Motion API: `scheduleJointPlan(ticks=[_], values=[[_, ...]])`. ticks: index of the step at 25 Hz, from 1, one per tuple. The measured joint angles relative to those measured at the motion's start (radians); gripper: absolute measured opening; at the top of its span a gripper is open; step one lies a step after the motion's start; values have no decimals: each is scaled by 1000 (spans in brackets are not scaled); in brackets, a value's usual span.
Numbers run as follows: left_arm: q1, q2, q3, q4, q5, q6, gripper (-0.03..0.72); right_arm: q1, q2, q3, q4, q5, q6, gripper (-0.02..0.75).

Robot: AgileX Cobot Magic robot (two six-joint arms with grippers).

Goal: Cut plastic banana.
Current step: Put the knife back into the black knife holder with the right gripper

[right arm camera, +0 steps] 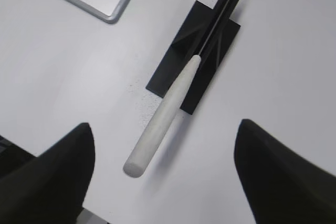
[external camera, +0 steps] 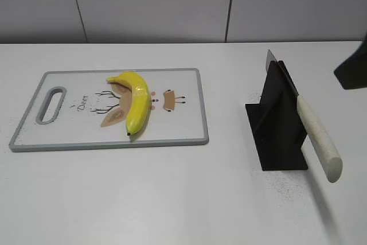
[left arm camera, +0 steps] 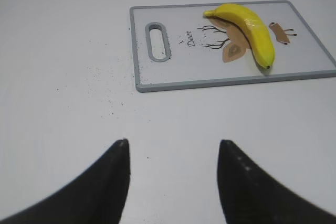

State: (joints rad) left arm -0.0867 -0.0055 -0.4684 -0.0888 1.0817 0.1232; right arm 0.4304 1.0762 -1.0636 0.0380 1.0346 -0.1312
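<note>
Right hand (right arm camera: pixel 163 156) spread open above knife (right arm camera: pixel 168 108) in black holder (right arm camera: pixel 210 51) — close squarely mid-handle, lift along the slot. Left hand (left arm camera: pixel 173 171) open, idle.

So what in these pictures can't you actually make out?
- Steel knife blade: mostly hidden inside the black slotted stand, exterior view.
- Deer drawing on the grey-rimmed cutting board: partly covered by the yellow plastic banana.
- Right gripper: exterior view's edge cuts it off.
</note>
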Motion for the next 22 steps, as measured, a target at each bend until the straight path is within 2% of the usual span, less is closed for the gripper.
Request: scheduleJointPlan(ticks=[7,16,22], values=[[0,0,0,0,0,0,526,0,-312,225,39,-3,-28,582],[0,0,0,0,0,0,526,0,-709,517,42,-7,-31,575],[0,0,0,0,0,0,526,0,-910,553,42,10,-31,574]])
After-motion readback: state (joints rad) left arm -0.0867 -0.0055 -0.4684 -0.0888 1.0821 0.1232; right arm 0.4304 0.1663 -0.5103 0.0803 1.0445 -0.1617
